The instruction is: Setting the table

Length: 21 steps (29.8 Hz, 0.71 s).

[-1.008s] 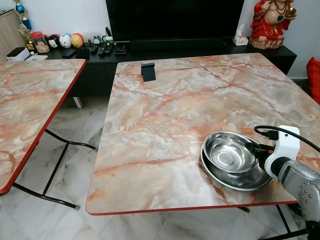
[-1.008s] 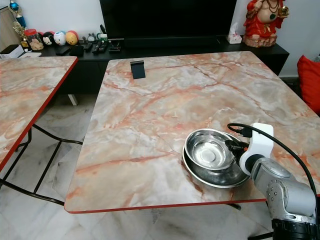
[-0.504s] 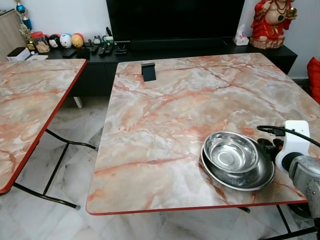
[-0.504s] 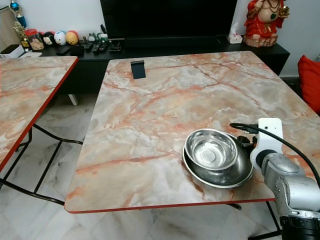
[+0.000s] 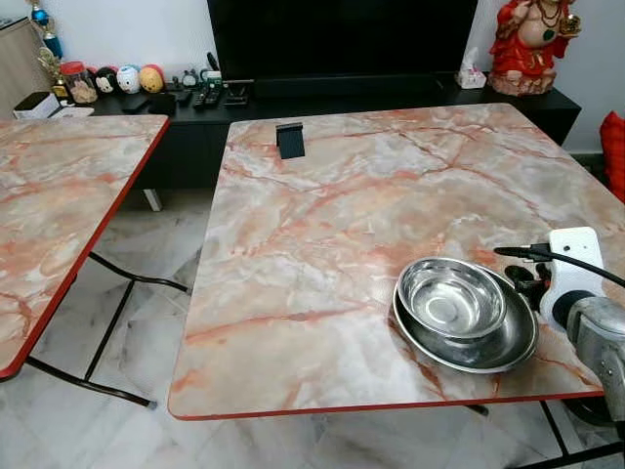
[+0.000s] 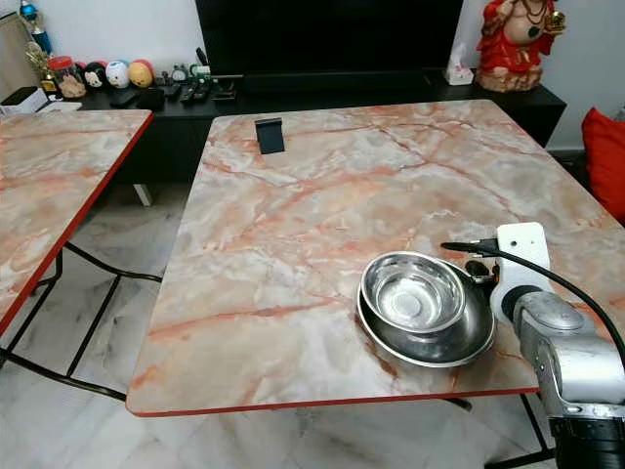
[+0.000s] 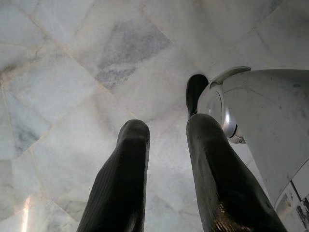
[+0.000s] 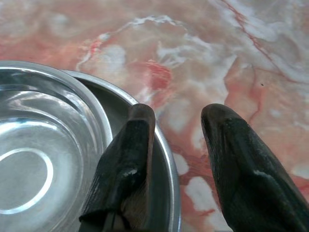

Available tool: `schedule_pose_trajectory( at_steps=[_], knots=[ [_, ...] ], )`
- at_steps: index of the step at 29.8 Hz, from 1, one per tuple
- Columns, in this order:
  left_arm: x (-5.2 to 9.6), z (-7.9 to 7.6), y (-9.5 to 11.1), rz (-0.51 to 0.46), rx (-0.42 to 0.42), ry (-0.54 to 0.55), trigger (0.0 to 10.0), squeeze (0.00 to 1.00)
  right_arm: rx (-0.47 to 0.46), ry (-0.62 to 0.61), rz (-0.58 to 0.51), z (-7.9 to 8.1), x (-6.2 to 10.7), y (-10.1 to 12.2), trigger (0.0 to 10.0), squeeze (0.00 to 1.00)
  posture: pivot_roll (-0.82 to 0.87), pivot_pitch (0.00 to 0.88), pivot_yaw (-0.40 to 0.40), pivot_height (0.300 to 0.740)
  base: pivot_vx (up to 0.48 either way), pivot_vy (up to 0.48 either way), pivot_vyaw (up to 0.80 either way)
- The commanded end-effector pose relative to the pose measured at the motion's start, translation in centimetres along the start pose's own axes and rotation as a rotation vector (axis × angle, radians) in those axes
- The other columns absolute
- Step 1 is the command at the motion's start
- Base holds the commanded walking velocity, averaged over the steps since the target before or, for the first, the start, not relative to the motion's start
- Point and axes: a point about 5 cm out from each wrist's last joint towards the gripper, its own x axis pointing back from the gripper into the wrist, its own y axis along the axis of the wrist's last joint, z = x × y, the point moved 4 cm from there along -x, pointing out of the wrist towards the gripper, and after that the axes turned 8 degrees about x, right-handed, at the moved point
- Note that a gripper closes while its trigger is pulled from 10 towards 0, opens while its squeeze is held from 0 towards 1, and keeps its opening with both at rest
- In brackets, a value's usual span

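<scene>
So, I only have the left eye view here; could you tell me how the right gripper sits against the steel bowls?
Observer: The right gripper is open and straddles the outer bowl's rim, one finger inside, one over the table.
Operator: Is it near the inner bowl?
Observer: The inside fingertip lies between the inner bowl's rim and the outer's.
Operator: And the left gripper?
Observer: The left gripper hangs open above the marble floor.

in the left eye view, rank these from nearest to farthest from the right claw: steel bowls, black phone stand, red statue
1. Steel bowls, stacked right beside the right claw, near the table's front edge.
2. Black phone stand, at the table's far left edge.
3. Red statue, on the black cabinet, far right.
</scene>
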Motion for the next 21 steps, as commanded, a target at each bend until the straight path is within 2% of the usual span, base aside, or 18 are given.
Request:
schedule_pose_trajectory(
  at_steps=[1,6,9,11,21],
  knots=[
    [0.1,0.3,-0.5,0.018,-0.02,-0.001,10.0,0.0,0.007,-0.01,-0.01,-0.4,-0.1,0.3,10.0,0.0,-0.15,0.0,0.046,0.732,0.0,0.0,0.0],
    [0.1,0.2,-0.5,0.018,-0.019,-0.002,10.0,0.0,-0.029,0.005,-0.033,-0.1,-0.2,0.9,10.0,0.0,-0.15,0.0,0.044,0.732,0.0,0.0,0.0],
    [0.1,0.2,-0.4,0.016,-0.019,0.0,10.0,0.0,-0.152,0.05,-0.095,0.8,-0.2,2.2,10.0,0.0,-0.15,0.0,0.042,0.732,0.0,0.0,0.0],
    [0.1,0.2,-0.4,0.015,-0.017,0.001,10.0,0.0,-0.194,0.091,-0.125,1.6,-0.2,3.1,10.0,0.0,-0.14,0.0,0.041,0.732,0.0,0.0,0.0],
    [0.1,0.2,-0.4,0.015,-0.013,0.002,10.0,0.0,-0.168,0.137,-0.105,3.0,-0.5,3.1,10.0,0.0,-0.14,0.0,0.037,0.732,0.0,0.0,0.0]
  ],
)
